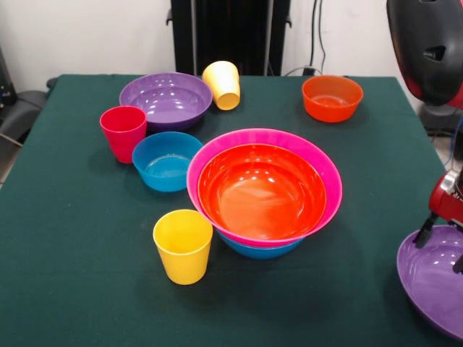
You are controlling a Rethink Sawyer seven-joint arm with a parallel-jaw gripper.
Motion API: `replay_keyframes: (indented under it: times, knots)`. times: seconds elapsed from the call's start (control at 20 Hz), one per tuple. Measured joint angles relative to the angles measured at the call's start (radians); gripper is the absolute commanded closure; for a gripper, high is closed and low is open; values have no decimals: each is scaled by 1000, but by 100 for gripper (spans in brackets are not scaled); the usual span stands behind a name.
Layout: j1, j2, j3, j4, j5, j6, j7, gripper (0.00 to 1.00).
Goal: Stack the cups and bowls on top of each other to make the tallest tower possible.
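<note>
Claw (441,249) at the picture's right edge, low, fingers open at the rim of a purple bowl (434,285): both fingers inside the rim. Bowl upright, partly cut off by the frame, apparently still resting on the desk (72,275).

Tower (264,195) at the desk's middle, away to the picture's left of the claw and slightly farther back, well apart from it. Three layers so far: blue base bowl (260,251) lowest, pink bowl (331,181) widest, large orange bowl (262,191) nested inside. Probable next move: claw raised away to the right, empty, purple bowl left where it is on the desk. No other arm to choose from.

Count of bowls, seven:
- purple, two: one at the claw, second purple bowl (166,100) at the far side
- blue, two: one under the pile, loose blue bowl (166,160) just beside it
- orange, two: one nested, small orange bowl (332,97) far back
- pink, one

Count of cups, three:
- near yellow cup (183,246), upright, close to the tower's front
- far yellow cup (223,84), tipped on its side against the far purple bowl
- red-pink cup (123,132), upright
</note>
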Motion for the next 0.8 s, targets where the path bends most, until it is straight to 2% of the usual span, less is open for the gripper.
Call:
replay_keyframes:
  times: [0.35, 0.5, 0.8]
  knots:
    - [-11, -13, 6, -31, -35, 90, 0, 0]
    - [-10, -21, 18, -30, -45, 100, 0, 0]
    - [-5, -55, 89, 7, -75, 99, 0, 0]
